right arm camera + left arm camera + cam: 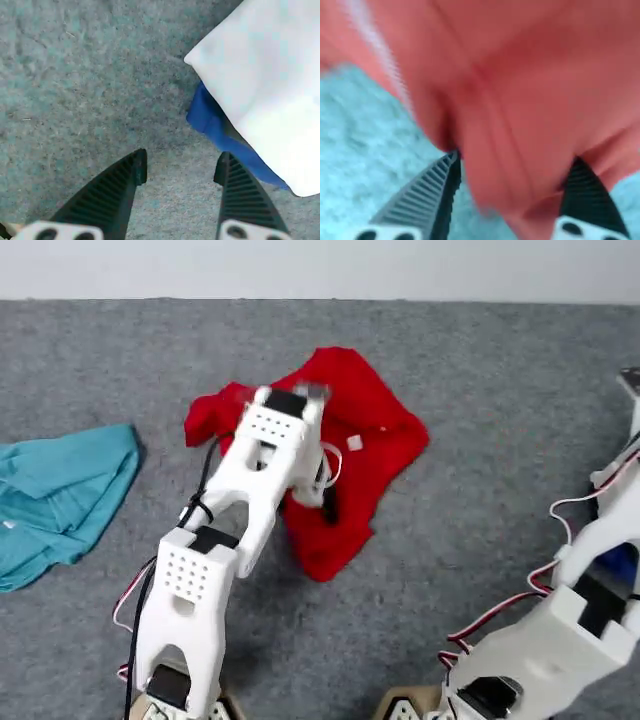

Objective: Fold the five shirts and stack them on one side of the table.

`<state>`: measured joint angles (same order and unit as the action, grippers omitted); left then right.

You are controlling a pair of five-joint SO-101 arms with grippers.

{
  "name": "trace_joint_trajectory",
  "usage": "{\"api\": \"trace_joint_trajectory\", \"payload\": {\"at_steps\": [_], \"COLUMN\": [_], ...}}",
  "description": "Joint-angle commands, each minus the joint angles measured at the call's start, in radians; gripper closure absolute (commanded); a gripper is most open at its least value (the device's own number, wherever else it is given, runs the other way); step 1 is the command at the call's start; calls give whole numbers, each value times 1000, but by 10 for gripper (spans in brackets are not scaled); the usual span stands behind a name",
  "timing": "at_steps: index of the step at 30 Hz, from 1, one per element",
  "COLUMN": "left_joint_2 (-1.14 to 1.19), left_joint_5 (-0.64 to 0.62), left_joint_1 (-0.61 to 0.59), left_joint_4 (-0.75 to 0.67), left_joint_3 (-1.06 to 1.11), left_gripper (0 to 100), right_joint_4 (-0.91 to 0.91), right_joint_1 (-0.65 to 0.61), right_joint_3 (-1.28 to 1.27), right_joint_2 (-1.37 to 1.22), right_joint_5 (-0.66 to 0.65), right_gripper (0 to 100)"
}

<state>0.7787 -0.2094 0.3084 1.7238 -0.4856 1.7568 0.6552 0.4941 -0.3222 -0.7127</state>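
Red shirt (372, 440) lies crumpled in the middle of the carpet (500, 370). The left jaws stand open astride a ridge of it, so I'd close low on one layer before pulling flat. Right jaws gape empty beside the white shirt (270, 85).

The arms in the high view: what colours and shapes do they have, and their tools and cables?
The left arm and the right arm have blocky white shells; the left one shows grids of small holes. Red, white and black cables run beside them. The left tool and the right tool have black, ribbed, pointed fingers.
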Motion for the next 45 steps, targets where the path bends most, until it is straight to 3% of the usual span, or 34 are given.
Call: {"api": "trace_joint_trajectory", "payload": {"at_steps": [1,3,6,11,19,23,27,31,38,45], "left_joint_2": [-31,-5,14,-38,-206,-258,-278,-279,-384,-578], "left_joint_5": [44,57,94,199,744,838,833,707,325,333], "left_joint_1": [6,11,12,-11,-187,-315,-402,-423,-454,-511], "left_joint_4": [31,29,31,34,34,32,32,32,34,34], "left_joint_3": [61,59,13,-18,-16,-16,-18,-24,-16,127], "left_gripper": [716,789,984,988,988,988,985,960,660,670], "right_joint_4": [39,39,39,39,41,41,41,41,41,22], "right_joint_1": [-7,-13,-19,-30,-104,-185,-283,-394,-588,-848], "right_joint_3": [2,2,2,0,-20,-114,-233,-279,-199,-31], "right_joint_2": [58,58,58,58,58,58,59,59,58,47], "right_joint_5": [3,3,3,3,3,8,9,11,11,11], "right_gripper": [765,765,765,765,765,765,763,761,663,677]}}
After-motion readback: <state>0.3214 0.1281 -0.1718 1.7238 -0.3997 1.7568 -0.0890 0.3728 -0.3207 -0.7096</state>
